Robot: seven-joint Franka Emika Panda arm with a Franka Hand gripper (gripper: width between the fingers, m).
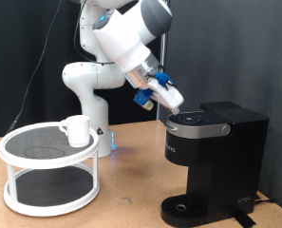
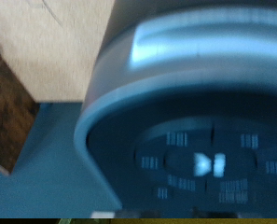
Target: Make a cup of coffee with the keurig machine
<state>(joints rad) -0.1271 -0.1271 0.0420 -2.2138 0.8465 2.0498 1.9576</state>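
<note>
**Gripper at the Keurig lid, cup not yet at the machine**

- Gripper (image 1: 167,106) sits at the top front edge of the keurig machine (image 1: 214,157), at or just above the lid on the exterior view's left side of the top. Arm comes in from upper left, hand tilted down toward the lid.
- Fingers: can't tell how far apart they are. The tips show below the hand and its blue fittings in the exterior view, and the wrist view shows no fingers at all. Nothing visibly held.
- Wrist view is blurred and filled by the dark round lid top (image 2: 199,163) with its ring of button markings and a lit centre. So the camera is very close to the lid and looking down onto it.
- Lid looks closed and flat in the exterior view. Whether a pod is inside: hidden, can't say.
- The cup (image 1: 77,130) stands on the top tier of the white two-tier rack (image 1: 48,176) at the exterior view's left, well apart from the machine. Upright; handle on the left in the exterior view.
- Drip tray (image 1: 185,208) at the machine's base has nothing on it.

Progress, my read: early. Cup isn't under the spout and no coffee is visible anywhere. Work right now is on the machine's top: lid or buttons, can't tell which. Placing the cup and the brew itself look undone.
</note>
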